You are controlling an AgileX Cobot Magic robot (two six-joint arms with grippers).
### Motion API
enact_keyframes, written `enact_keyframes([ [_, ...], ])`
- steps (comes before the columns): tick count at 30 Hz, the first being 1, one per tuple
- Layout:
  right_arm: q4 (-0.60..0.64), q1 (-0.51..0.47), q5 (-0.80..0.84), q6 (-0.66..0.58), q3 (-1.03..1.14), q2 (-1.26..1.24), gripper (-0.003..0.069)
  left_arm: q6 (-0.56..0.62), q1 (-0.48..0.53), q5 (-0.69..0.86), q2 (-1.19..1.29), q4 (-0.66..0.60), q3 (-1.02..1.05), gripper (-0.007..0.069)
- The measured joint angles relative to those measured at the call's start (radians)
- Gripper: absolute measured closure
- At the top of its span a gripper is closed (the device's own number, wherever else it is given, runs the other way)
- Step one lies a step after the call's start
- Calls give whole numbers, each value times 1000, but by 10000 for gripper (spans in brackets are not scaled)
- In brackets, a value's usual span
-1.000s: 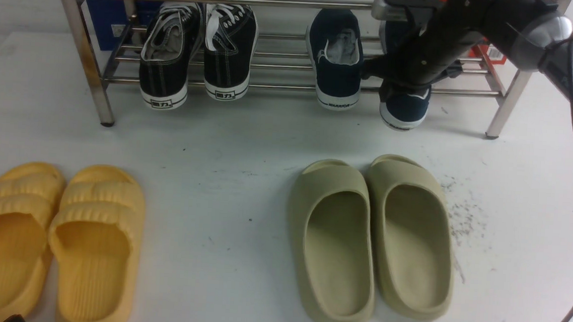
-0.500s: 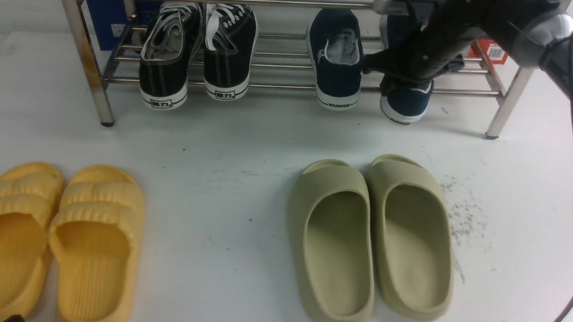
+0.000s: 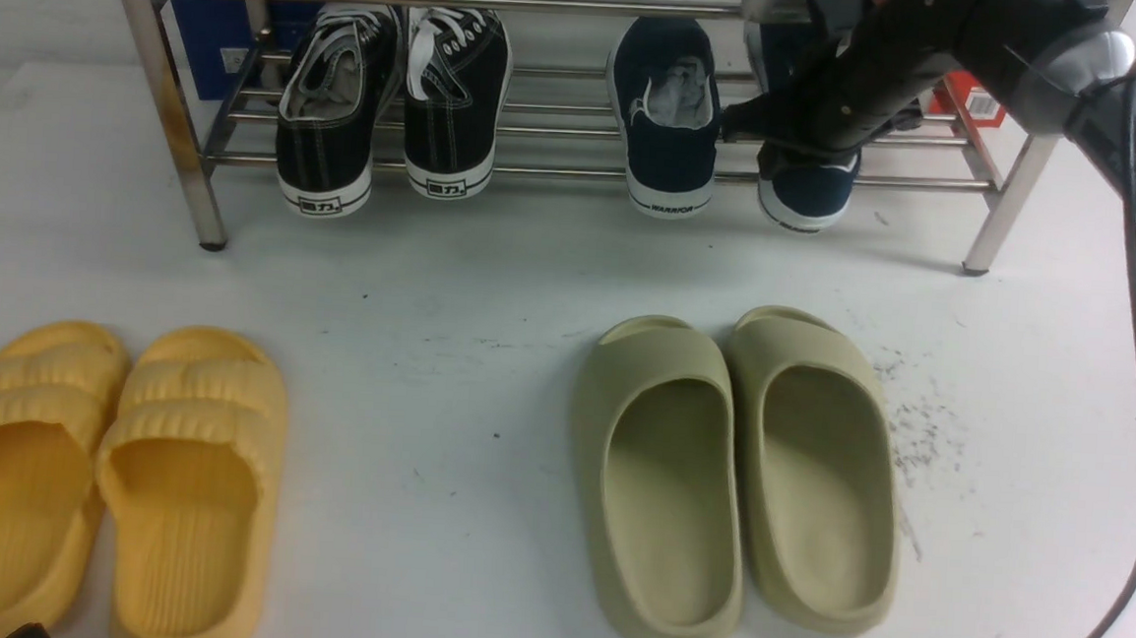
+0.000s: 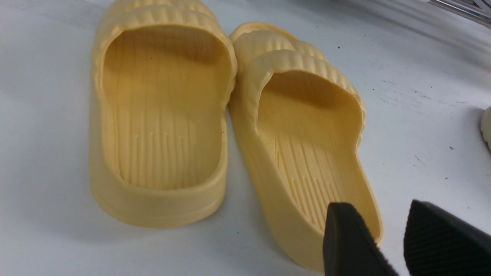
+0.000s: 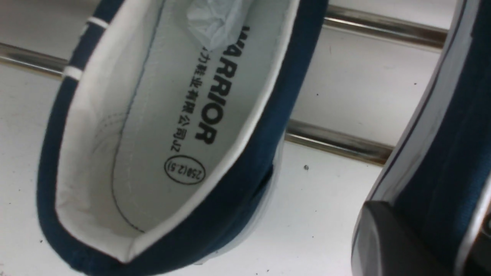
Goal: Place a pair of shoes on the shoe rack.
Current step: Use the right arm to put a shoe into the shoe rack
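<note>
One navy slip-on shoe (image 3: 667, 118) rests on the lower bars of the steel shoe rack (image 3: 557, 170), heel towards me. Its pale lining fills the right wrist view (image 5: 161, 115). The second navy shoe (image 3: 808, 191) sits to its right with the heel over the front bar. My right gripper (image 3: 807, 126) reaches in under the top bar and is shut on that shoe's side wall (image 5: 441, 134). One black fingertip (image 5: 383, 237) presses against its outside. My left gripper (image 4: 383, 214) hangs open over the heel of a yellow slide (image 4: 307, 145), holding nothing.
A pair of black lace-up sneakers (image 3: 394, 101) takes the rack's left half. Yellow slides (image 3: 105, 468) lie at the front left and olive slides (image 3: 736, 467) at the front centre-right. A blue box (image 3: 211, 31) and a red box (image 3: 976, 97) stand behind the rack.
My right arm has pushed the second navy shoe back onto the rack. Its heel, which hung out past the front bar, now sits level with the first shoe's heel.
</note>
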Motion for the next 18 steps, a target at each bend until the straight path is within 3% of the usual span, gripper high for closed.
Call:
enact_keyframes([
  [4, -1, 0, -11, 0, 0, 0, 548, 0, 0, 0, 0, 0, 0, 386],
  [13, -4, 0, 16, -11, -8, -26, 339, 0, 0, 0, 0, 0, 0, 386],
  [18, -4, -1, 140, -12, -8, -87, 323, 0, 0, 0, 0, 0, 0, 386],
])
